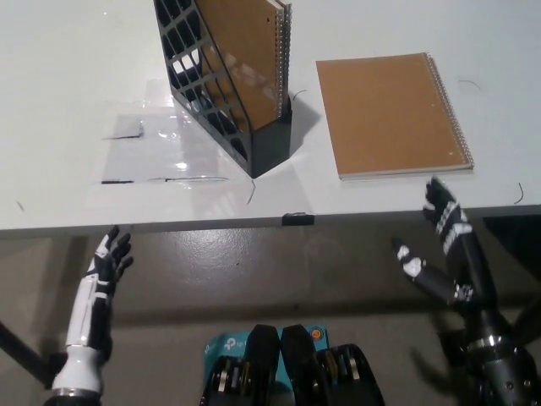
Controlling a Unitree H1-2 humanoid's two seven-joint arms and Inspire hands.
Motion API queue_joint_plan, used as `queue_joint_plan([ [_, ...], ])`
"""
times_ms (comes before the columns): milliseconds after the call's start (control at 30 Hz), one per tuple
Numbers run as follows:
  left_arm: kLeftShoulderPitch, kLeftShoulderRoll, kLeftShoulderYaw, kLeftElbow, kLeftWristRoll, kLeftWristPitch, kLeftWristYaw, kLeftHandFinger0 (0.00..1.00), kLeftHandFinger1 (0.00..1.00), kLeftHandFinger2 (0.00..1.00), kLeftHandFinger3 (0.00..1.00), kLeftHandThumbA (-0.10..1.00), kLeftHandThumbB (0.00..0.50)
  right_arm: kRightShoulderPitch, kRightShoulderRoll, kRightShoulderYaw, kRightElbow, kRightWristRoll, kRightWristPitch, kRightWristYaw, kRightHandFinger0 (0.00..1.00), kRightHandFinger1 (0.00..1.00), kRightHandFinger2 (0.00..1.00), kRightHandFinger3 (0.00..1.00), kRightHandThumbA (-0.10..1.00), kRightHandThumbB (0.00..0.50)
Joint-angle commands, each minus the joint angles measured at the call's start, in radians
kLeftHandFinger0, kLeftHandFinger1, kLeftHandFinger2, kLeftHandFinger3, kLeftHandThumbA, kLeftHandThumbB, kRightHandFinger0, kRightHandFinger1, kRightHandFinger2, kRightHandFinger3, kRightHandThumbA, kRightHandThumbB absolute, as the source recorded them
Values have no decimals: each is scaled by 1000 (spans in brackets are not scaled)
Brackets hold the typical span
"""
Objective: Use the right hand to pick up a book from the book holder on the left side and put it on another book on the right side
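A black lattice book holder (221, 93) stands on the white table (68, 68), left of centre, with a brown spiral-bound book (247, 52) upright inside it. A second brown spiral-bound book (390, 114) lies flat on the table to its right. My black right hand (439, 241) is raised open just in front of the table's front edge, by the flat book's near right corner, holding nothing. My white left hand (106, 266) rests open at the lower left, in front of the table edge.
A clear plastic sheet (156, 139) lies flat on the table left of the holder. A small black clip (297, 219) sits on the table's front edge. The floor below the table is dark.
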Motion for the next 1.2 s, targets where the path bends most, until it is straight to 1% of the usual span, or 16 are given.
queue_joint_plan([
  [0, 42, -8, -32, -46, 14, -51, -12, 1000, 1000, 1000, 1000, 1000, 158, -65, 15, 9, -108, 30, 4, 20, 1000, 1000, 1000, 1000, 620, 145],
  [100, 75, -18, -57, -46, 24, -58, -11, 1000, 1000, 1000, 1000, 1000, 198, -136, 23, 19, -124, -10, 54, 8, 1000, 1000, 1000, 1000, 665, 173],
  [167, 91, -24, -70, -52, 28, -58, -9, 1000, 1000, 1000, 1000, 1000, 196, -181, 20, 29, -118, -34, 98, 10, 1000, 1000, 1000, 1000, 718, 187],
  [233, 111, -30, -86, -51, 20, -86, -13, 1000, 1000, 1000, 1000, 992, 184, -254, 18, 44, -88, -51, 159, 15, 1000, 1000, 1000, 1000, 811, 230],
  [300, 124, -34, -96, -56, 26, -95, -9, 1000, 1000, 1000, 1000, 986, 190, -329, 14, 56, -31, -69, 188, 19, 1000, 1000, 1000, 1000, 863, 239],
  [367, 133, -32, -104, -61, 34, -89, -10, 1000, 1000, 1000, 1000, 991, 195, -428, 20, 59, 68, -62, 193, 17, 1000, 1000, 1000, 1000, 863, 267],
  [400, 137, -29, -108, -64, 42, -83, -10, 1000, 1000, 1000, 1000, 1000, 205, -497, 27, 58, 149, -65, 180, 6, 1000, 1000, 1000, 1000, 854, 252],
  [467, 143, -28, -113, -66, 50, -82, -7, 1000, 1000, 1000, 1000, 1000, 200, -527, 29, 57, 190, -63, 178, 0, 1000, 1000, 1000, 1000, 851, 250],
  [600, 158, -19, -119, -65, 47, -90, -11, 1000, 1000, 1000, 1000, 1000, 200, -685, 44, 46, 396, -58, 172, -20, 1000, 1000, 1000, 1000, 863, 277],
  [700, 165, -15, -119, -67, 51, -80, -7, 1000, 1000, 1000, 1000, 1000, 219, -778, 47, 35, 533, -60, 154, -43, 1000, 1000, 1000, 1000, 850, 251],
  [733, 166, -13, -115, -72, 49, -65, -7, 1000, 1000, 1000, 1000, 1000, 237, -823, 46, 28, 601, -51, 138, -44, 1000, 1000, 1000, 1000, 839, 258],
  [833, 163, -5, -113, -74, 55, -63, -10, 1000, 1000, 1000, 1000, 1000, 243, -899, 43, 4, 715, -16, 121, -29, 1000, 1000, 1000, 1000, 828, 260],
  [967, 160, -1, -111, -74, 48, -54, -10, 1000, 1000, 1000, 1000, 1000, 261, -979, 44, -12, 810, -7, 133, -19, 1000, 1000, 1000, 1000, 890, 283],
  [1000, 160, 0, -112, -74, 48, -54, -10, 1000, 1000, 1000, 1000, 1000, 262, -986, 45, -17, 823, -3, 129, -17, 1000, 1000, 1000, 1000, 889, 283],
  [1067, 157, 8, -115, -70, 54, -69, -13, 1000, 1000, 1000, 1000, 1000, 234, -1025, 52, -43, 884, 28, 113, 6, 1000, 1000, 1000, 1000, 871, 293],
  [1167, 152, 11, -117, -68, 56, -69, -14, 1000, 1000, 1000, 1000, 1000, 233, -1059, 65, -60, 918, 39, 115, 10, 1000, 1000, 1000, 1000, 837, 309],
])
